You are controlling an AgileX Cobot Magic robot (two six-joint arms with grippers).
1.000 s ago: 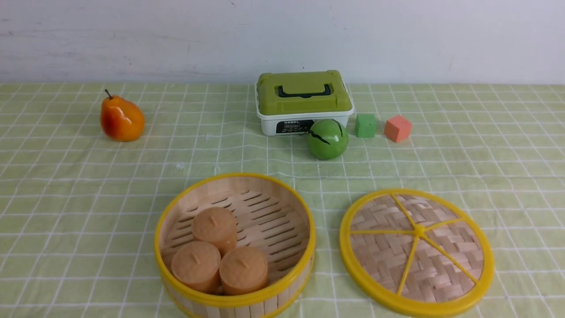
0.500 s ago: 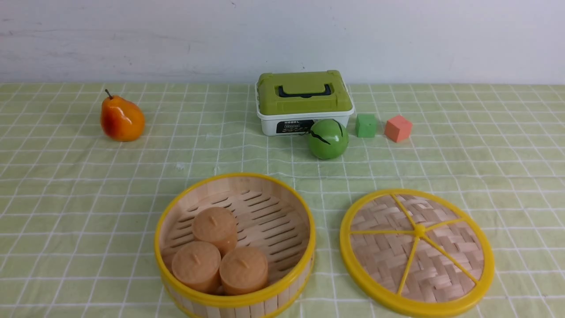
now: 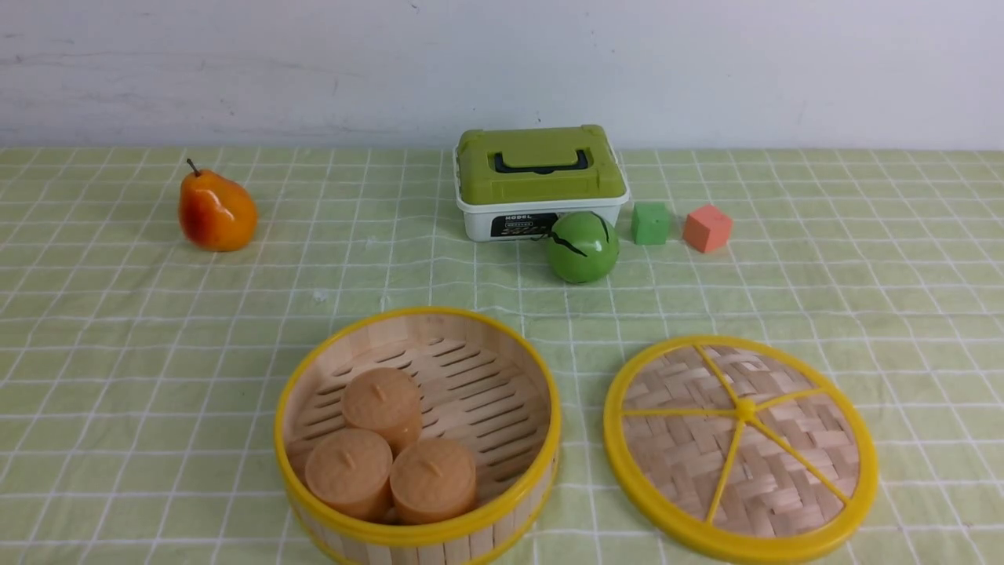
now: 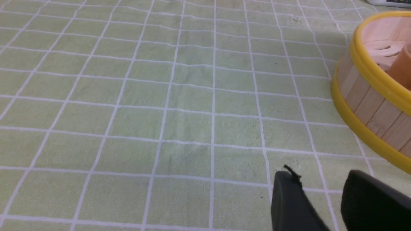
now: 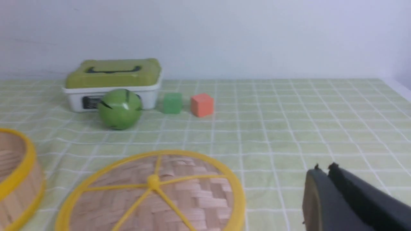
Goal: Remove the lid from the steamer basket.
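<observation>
Frontally, round woven-bamboo lid with yellow rim and spokes (image 3: 741, 447) laid flat on green checked cloth (image 3: 157, 353), just right of uncovered bamboo-slat steamer basket (image 3: 417, 438), left wrist view, left gripper (image 4: 321, 192) spread beside basket wall, empty, right wrist view, right gripper (image 5: 324, 175) pressed together near lid.

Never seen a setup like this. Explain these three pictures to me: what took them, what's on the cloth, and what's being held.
A two-armed robot took them. One camera sits between its arms and looks forward; one sits on each wrist.

On the green checked tablecloth: a round bamboo-slat steamer basket with yellow rims holding three tan cylinders, its flat woven bamboo lid with yellow spokes lying apart beside it, an orange pear, a white box with olive-green top, a green ball, a green cube and a salmon cube.

The black left gripper is open, the right gripper is shut. Neither holds anything.
</observation>
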